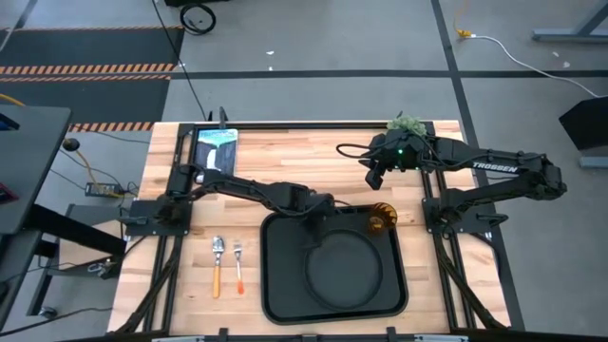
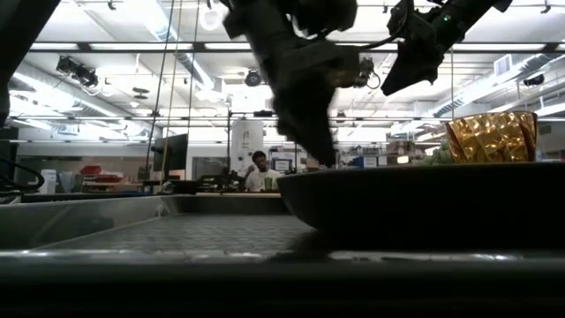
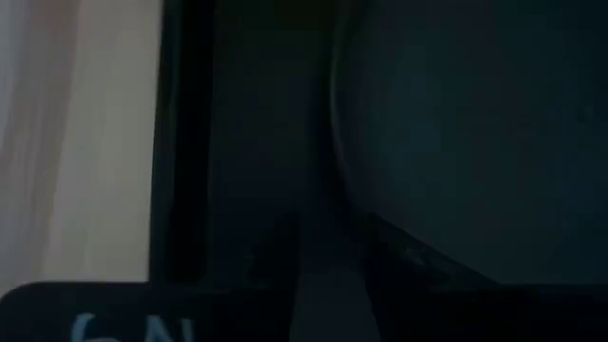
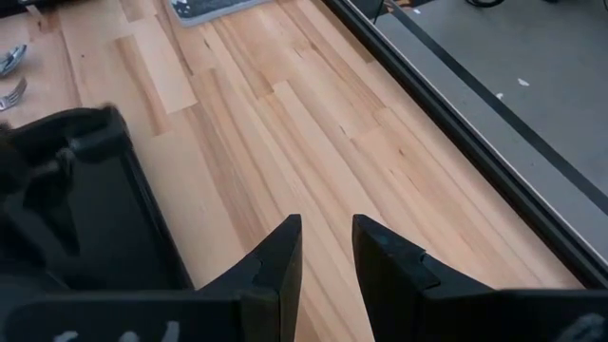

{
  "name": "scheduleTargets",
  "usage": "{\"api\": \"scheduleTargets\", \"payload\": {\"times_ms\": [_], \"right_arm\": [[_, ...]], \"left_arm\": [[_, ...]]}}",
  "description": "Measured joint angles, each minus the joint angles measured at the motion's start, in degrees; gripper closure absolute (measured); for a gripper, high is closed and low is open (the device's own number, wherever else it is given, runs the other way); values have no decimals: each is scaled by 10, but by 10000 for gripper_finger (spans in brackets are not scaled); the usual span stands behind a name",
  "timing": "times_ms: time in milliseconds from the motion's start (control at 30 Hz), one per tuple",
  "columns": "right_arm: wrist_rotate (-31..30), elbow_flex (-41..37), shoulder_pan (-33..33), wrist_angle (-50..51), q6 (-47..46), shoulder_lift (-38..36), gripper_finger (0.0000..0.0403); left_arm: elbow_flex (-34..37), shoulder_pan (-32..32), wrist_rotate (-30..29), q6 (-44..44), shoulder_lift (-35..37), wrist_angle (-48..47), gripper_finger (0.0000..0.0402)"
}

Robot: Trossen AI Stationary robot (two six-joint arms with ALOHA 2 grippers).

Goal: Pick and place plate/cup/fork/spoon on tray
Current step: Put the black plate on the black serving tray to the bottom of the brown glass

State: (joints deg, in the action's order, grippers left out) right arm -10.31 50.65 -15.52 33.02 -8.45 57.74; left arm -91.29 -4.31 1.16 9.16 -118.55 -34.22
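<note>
While the tray (image 1: 275, 285) sits at the near middle of the table (image 1: 313, 152), its far edge faces a broad stretch of bare wood, with only a small flat dark object (image 1: 215, 147) at the far left corner and a green tuft (image 1: 408, 123) at the far right. The plate (image 1: 344, 271) lies inside the tray, toward its right half, leaving an open strip of tray floor on the left. Just inside the tray's far right corner stands the cup (image 1: 381, 219), upright and close to the raised edge. On the bare wood left of the tray lie the spoon (image 1: 218, 261) and the fork (image 1: 238, 264), side by side and parallel, bowl and tines pointing away, clear of the tray's left edge.

Stretched low across from its base, the left gripper (image 1: 318, 220) is down at the far rim of the plate; the low view shows it descending onto that rim, its jaws partly open, though the wrist view is dark and shows little beyond tray edge and plate curve. Raised well above the table's far right, the right gripper (image 4: 326, 252) hangs over empty wood, its fingers (image 4: 277, 261) slightly parted and grasping nothing.
</note>
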Motion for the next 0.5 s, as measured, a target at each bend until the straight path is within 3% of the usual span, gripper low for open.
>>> {"api": "scheduleTargets", "payload": {"times_ms": [200,500], "right_arm": [[0,0,0,-9,3,0,300],[8,0,12,-23,-6,0,300]], "left_arm": [[2,-21,0,-69,7,-139,290],[54,-72,0,-64,4,-133,299]]}}
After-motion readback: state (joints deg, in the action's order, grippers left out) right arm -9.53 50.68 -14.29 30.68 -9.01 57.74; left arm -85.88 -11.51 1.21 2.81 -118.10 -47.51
